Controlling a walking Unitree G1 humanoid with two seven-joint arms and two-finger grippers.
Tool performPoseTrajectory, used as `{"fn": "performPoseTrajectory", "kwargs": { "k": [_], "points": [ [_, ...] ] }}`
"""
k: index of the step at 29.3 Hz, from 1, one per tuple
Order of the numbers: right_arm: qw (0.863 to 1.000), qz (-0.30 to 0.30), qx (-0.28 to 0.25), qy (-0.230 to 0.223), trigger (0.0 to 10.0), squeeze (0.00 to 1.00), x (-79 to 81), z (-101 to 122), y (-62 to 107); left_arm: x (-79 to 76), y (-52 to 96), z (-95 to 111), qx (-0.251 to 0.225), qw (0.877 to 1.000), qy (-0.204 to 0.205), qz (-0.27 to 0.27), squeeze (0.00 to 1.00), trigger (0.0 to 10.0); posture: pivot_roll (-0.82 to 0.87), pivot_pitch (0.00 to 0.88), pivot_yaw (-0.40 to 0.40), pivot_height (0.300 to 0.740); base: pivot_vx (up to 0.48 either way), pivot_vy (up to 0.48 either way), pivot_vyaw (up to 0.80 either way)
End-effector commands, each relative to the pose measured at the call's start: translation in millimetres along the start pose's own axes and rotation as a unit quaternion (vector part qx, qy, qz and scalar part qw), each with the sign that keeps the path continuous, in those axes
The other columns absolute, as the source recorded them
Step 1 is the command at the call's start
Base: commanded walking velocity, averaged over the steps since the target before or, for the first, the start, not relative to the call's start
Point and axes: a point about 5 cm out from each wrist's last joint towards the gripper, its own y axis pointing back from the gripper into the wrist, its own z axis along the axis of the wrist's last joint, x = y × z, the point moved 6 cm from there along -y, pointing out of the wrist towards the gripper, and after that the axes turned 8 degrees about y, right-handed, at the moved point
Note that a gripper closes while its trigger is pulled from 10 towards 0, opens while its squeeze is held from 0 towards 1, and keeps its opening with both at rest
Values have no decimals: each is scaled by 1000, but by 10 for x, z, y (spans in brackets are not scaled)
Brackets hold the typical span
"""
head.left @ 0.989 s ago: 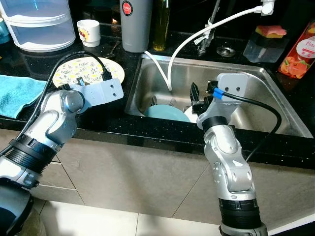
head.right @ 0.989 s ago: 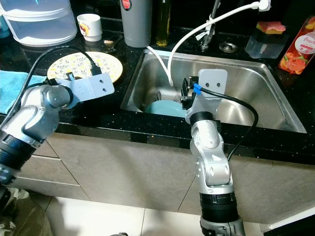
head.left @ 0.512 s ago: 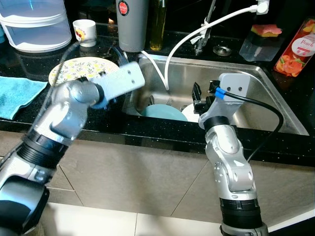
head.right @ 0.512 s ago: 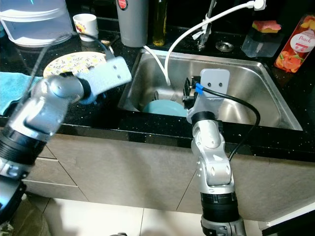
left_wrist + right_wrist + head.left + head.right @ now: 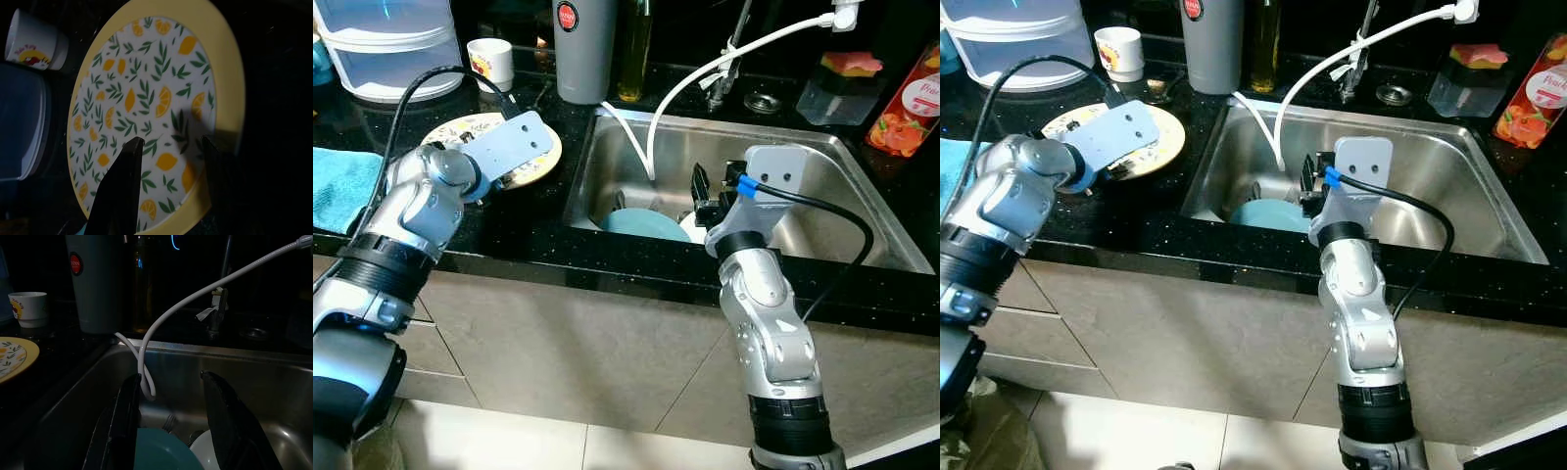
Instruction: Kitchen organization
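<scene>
A yellow-rimmed plate with a lemon pattern (image 5: 146,98) lies flat on the black counter, left of the sink (image 5: 822,186). My left gripper (image 5: 171,142) hovers open just above the plate's near part, its wrist plate covering the middle of the plate (image 5: 450,130). My right gripper (image 5: 171,379) stands open at the sink's front edge, above a teal dish (image 5: 641,223) and a white dish (image 5: 210,450) lying in the basin. Nothing is between either pair of fingers.
Behind the plate stand a white mug (image 5: 491,64), a grey tumbler (image 5: 582,49) and an oil bottle (image 5: 631,49). A white hose (image 5: 705,73) curves into the sink. A teal towel (image 5: 337,186) and plastic drawers (image 5: 382,44) are at the left. A sponge box (image 5: 837,83) is at the back right.
My left arm swung toward the sink half a second ago and is now back over the lemon plate. The right arm has stayed put. The camera shifted slightly.
</scene>
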Motion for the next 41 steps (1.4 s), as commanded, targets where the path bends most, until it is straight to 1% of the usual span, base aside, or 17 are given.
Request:
{"fn": "performPoseTrajectory", "kwargs": {
  "k": [1, 7, 16, 19, 23, 26, 27, 29, 32, 34, 35, 36, 37, 38, 39, 40, 41],
  "points": [
    [1000, -5, 4, -1, 10000, 0, -35, -25, 11, -12, 1, 9, -3, 1000, 2, -17, 0, 10000, 226, 61, -58, 740, 0, 0, 0],
    [1000, -4, 5, -1, 10000, 0, -27, -36, 11, -8, 48, 184, -36, 998, 32, -43, 0, 10000, 229, 63, -60, 740, 0, 0, 0],
    [1000, -5, 6, -2, 10000, 0, -23, -40, 13, -88, 31, 13, -11, 996, 29, -78, 0, 10000, 230, 66, -57, 740, 0, 0, 0],
    [1000, -5, 7, -2, 10000, 0, -25, -42, 13, -66, 21, -76, 5, 997, 30, -74, 0, 10000, 234, 68, -58, 740, 0, 0, 0],
    [1000, -5, 7, -2, 10000, 0, -26, -43, 12, -24, 17, -104, 9, 997, 31, -65, 0, 10000, 234, 68, -58, 740, 0, 0, 0],
    [1000, -5, 6, -2, 10000, 0, -24, -40, 12, 108, 63, 110, -36, 995, 74, -50, 0, 10000, 234, 69, -59, 740, 0, 0, 0],
    [1000, -5, 6, -2, 10000, 0, -24, -40, 12, 108, 63, 110, -36, 995, 74, -50, 0, 10000, 234, 69, -59, 740, 0, 0, 0],
    [1000, -5, 6, -3, 10000, 0, -22, -37, 12, 168, 111, 237, -64, 992, 96, -51, 0, 10000, 235, 69, -61, 740, 0, 0, 0],
    [1000, -4, 6, -3, 10000, 0, -21, -37, 11, 178, 148, 323, -85, 988, 112, -64, 0, 10000, 235, 69, -61, 740, 0, 0, 0],
    [1000, -4, 5, -3, 10000, 0, -20, -36, 9, 182, 134, 288, -77, 990, 106, -59, 0, 10000, 236, 68, -60, 740, 0, 0, 0],
    [1000, -4, 5, -3, 10000, 0, -18, -36, 7, 191, 100, 197, -56, 994, 87, -48, 0, 10000, 236, 68, -60, 740, 0, 0, 0],
    [1000, -4, 5, -3, 10000, 0, -18, -36, 7, 191, 100, 197, -56, 994, 87, -48, 0, 10000, 236, 68, -60, 740, 0, 0, 0],
    [1000, -4, 5, -3, 10000, 0, -16, -35, 6, 179, 75, 128, -41, 996, 72, -44, 0, 10000, 235, 68, -60, 740, 0, 0, 0],
    [1000, -5, 5, -3, 10000, 0, -16, -34, 6, 162, 58, 73, -30, 997, 57, -43, 0, 9176, 235, 68, -60, 740, 0, 0, 0],
    [1000, -5, 5, -3, 10000, 0, -15, -34, 5, 150, 47, 40, -23, 998, 48, -42, 0, 9176, 235, 68, -59, 740, 0, 0, 0],
    [1000, -5, 5, -3, 10000, 0, -15, -34, 5, 131, 44, 43, -25, 997, 49, -47, 0, 9686, 235, 68, -59, 740, 0, 0, 0],
    [1000, -5, 5, -3, 10000, 0, -15, -34, 6, 120, 44, 53, -27, 997, 53, -50, 0, 9686, 235, 68, -59, 740, 0, 0, 0]
  ]
}}
